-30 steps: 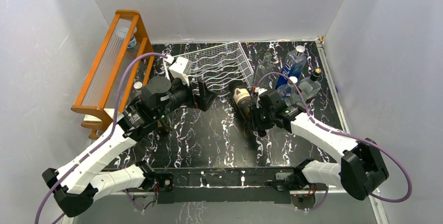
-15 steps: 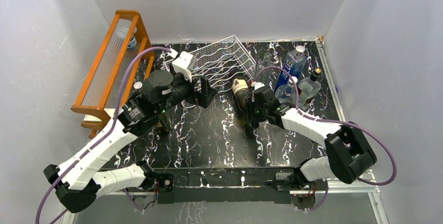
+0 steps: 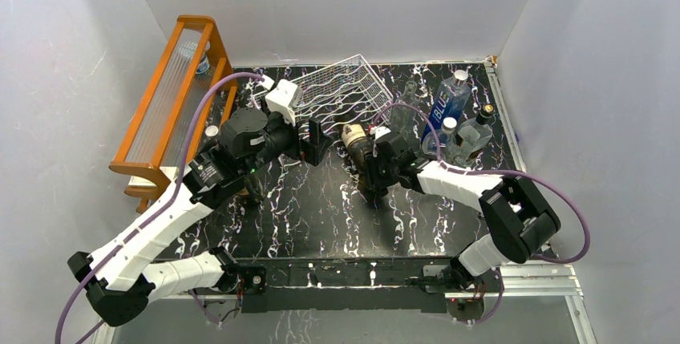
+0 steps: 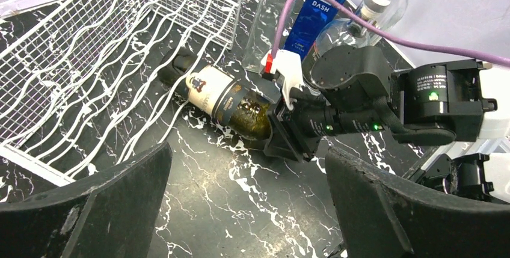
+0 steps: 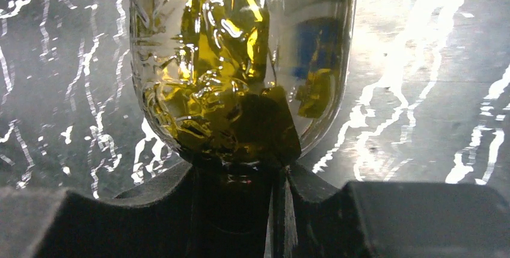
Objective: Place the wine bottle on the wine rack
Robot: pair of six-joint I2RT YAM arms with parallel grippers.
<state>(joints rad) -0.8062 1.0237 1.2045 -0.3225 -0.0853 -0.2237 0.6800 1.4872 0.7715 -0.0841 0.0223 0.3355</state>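
The wine bottle, dark green with a cream label, lies tilted with its base toward the wine rack, a silver-white wire rack at the back centre. My right gripper is shut on the bottle's neck. In the right wrist view the fingers clamp the neck below the green glass shoulder. In the left wrist view the bottle has its base at the rack's near wires. My left gripper is open and empty just left of the bottle; it also shows in the left wrist view.
A tall orange wooden shelf stands at the left. A clear glass bottle, a blue bottle and two more clear bottles stand at the back right, close behind my right arm.
My right gripper has moved left with the wine bottle, bringing its base closer to the rack. The rack has shifted and turned. My left gripper has barely moved.
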